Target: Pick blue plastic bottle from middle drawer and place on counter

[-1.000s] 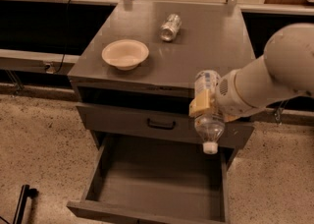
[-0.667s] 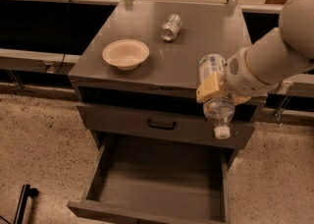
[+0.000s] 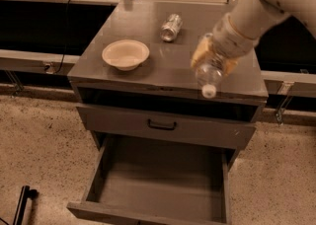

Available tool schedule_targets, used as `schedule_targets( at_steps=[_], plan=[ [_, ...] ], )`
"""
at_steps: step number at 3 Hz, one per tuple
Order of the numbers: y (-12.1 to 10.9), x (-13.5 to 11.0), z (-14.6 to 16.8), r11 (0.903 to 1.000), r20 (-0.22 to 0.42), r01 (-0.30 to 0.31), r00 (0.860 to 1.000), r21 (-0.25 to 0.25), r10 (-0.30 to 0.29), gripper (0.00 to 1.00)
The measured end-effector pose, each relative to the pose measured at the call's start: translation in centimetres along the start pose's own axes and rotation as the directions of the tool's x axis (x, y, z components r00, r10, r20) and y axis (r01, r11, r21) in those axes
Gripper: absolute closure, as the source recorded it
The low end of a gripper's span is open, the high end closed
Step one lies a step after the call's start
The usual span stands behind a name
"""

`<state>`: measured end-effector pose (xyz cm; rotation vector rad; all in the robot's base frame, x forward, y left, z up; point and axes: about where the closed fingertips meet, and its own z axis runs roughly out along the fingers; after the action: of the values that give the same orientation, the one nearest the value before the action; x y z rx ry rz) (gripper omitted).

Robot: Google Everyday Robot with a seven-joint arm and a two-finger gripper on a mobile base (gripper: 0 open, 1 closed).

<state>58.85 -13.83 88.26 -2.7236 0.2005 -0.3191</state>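
Supervisor: Jaws, position and state?
Inspector: Above the worktop [image 3: 133,26], front right part; closed around the blue plastic bottle [image 3: 208,73], which hangs tilted, white cap lowest, over the front lip.
Supervisor: And the middle drawer [image 3: 163,174]?
Inspector: Shut, well below the bottle. A bowl [image 3: 125,54] and a can [image 3: 171,26] rest on the worktop.

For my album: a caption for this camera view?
Tool holds the blue plastic bottle cap-down over the counter.
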Motion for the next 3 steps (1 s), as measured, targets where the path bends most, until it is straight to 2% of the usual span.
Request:
schedule_targets(
  at_steps=[1,2,3],
  plan=[
    [-3.5,4.2,0.5,0.9914,-0.003,-0.106,0.994,0.076,0.107,1.00],
    [-5.6,7.0,1.4,0.9797,-0.041,-0.168,0.984,0.110,0.173,0.86],
    [-5.4,8.5,5.9,0.9729,-0.055,-0.229,0.972,0.031,0.230,0.64]
  ],
)
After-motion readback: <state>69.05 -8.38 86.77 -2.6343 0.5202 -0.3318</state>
